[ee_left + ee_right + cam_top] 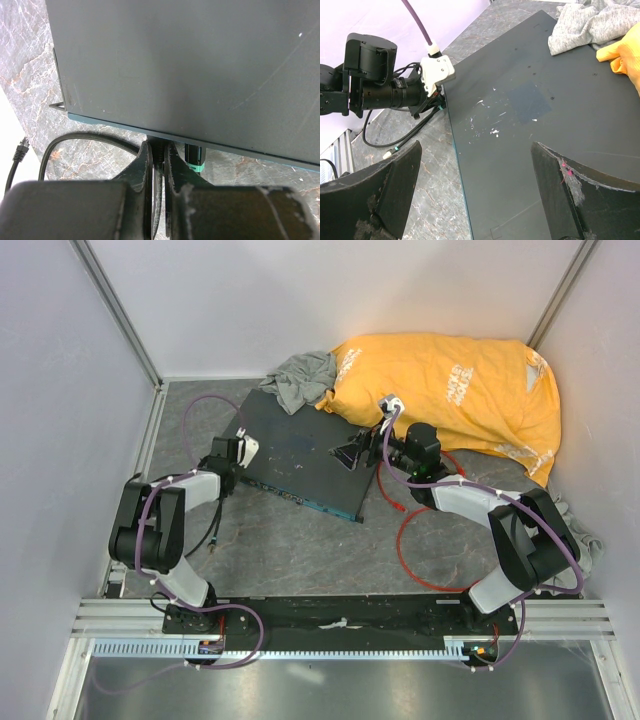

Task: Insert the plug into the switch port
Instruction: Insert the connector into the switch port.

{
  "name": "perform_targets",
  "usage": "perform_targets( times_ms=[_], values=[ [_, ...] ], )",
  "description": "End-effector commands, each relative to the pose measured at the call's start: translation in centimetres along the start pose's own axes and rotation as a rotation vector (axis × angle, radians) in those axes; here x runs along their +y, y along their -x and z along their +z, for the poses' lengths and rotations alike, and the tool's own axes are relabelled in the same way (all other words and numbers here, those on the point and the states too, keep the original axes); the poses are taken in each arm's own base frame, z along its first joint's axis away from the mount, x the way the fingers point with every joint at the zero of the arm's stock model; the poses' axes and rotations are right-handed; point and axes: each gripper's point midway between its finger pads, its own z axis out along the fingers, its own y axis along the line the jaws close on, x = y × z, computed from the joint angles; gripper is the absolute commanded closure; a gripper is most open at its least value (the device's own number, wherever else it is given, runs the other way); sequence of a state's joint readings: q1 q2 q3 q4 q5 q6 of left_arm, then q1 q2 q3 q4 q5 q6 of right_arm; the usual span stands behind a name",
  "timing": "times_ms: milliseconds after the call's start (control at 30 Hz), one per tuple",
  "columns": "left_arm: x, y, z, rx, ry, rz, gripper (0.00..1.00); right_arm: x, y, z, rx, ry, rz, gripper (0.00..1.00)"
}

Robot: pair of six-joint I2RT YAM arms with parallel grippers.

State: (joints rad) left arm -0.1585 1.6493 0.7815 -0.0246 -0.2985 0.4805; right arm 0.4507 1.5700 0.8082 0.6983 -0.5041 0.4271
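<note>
**Plug at the port edge; insertion under way**

The yellow bag [450,390] fills the table's 1 o'clock corner and plays no part. The switch [295,450] lies flat mid-table, its blue-green port edge [315,502] facing roughly 7 o'clock.

The right gripper [476,150] hovers over the switch's 3 o'clock side, jaws spread wide and empty. The left gripper [157,150] sits against the port edge at about 9 o'clock. I cannot tell whether its jaws are fully closed, or what, if anything, is between them.

The red cable [400,540] loops on the table at the switch's 4 o'clock, and neither gripper touches it. Its plug lies near the switch. A black connector with a green band [195,157] meets the port edge just beside the left fingers.

By my judgement only the end remains: seat the black cable's plug in the port.
</note>
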Motion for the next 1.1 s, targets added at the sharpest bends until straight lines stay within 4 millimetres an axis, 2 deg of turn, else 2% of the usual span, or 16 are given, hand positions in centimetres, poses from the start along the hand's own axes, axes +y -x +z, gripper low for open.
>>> perform_targets(
  times_ms=[0, 33, 133, 167, 200, 300, 400, 633, 900, 933, 1067],
  values=[
    [-0.8, 3.9, 0.0, -0.121, -0.066, -0.03, 0.87, 0.8, 1.2, -0.1, -0.04, 0.043, -0.027, 0.03],
    [-0.5, 3.9, -0.2, -0.123, -0.061, -0.032, 0.85, 0.8, 1.2, -0.1, -0.039, 0.042, -0.026, 0.03],
    [-0.9, 2.8, -0.8, -0.092, -0.077, -0.02, 0.72, 1.0, 1.4, -0.1, -0.044, 0.046, -0.028, 0.03],
    [-0.9, 2.6, -1.0, -0.086, -0.079, -0.023, 0.64, 1.1, 1.5, -0.2, -0.047, 0.049, -0.027, 0.03],
    [-1.0, 2.3, -1.2, -0.073, -0.084, -0.023, 0.6, 1.1, 1.5, -0.3, -0.048, 0.047, -0.027, 0.03],
    [-0.4, 2.0, -1.7, -0.061, -0.076, -0.037, 0.53, 1.3, 1.7, -0.4, -0.054, 0.053, -0.027, 0.03],
    [0.4, 1.9, -2.4, -0.072, -0.085, -0.079, 0.52, 1.5, 1.9, -0.5, -0.058, 0.057, -0.03, 0.03],
    [-0.1, 1.2, -3.3, -0.087, -0.203, -0.188, 0.52, 1.5, 1.8, -0.5, -0.053, 0.061, -0.026, 0.02],
    [-0.6, -0.3, -2.1, -0.011, -0.266, -0.27, 0.6, 1.4, 1.4, -0.4, -0.043, 0.06, -0.024, 0.02],
    [0.2, -0.6, -1.7, -0.004, -0.26, -0.295, 0.6, 1.4, 1.5, -0.4, -0.044, 0.06, -0.026, 0.02],
    [-0.1, -0.6, -1.3, -0.002, -0.288, -0.306, 0.64, 1.2, 1.3, -0.4, -0.041, 0.057, -0.029, 0.02]
  ],
)
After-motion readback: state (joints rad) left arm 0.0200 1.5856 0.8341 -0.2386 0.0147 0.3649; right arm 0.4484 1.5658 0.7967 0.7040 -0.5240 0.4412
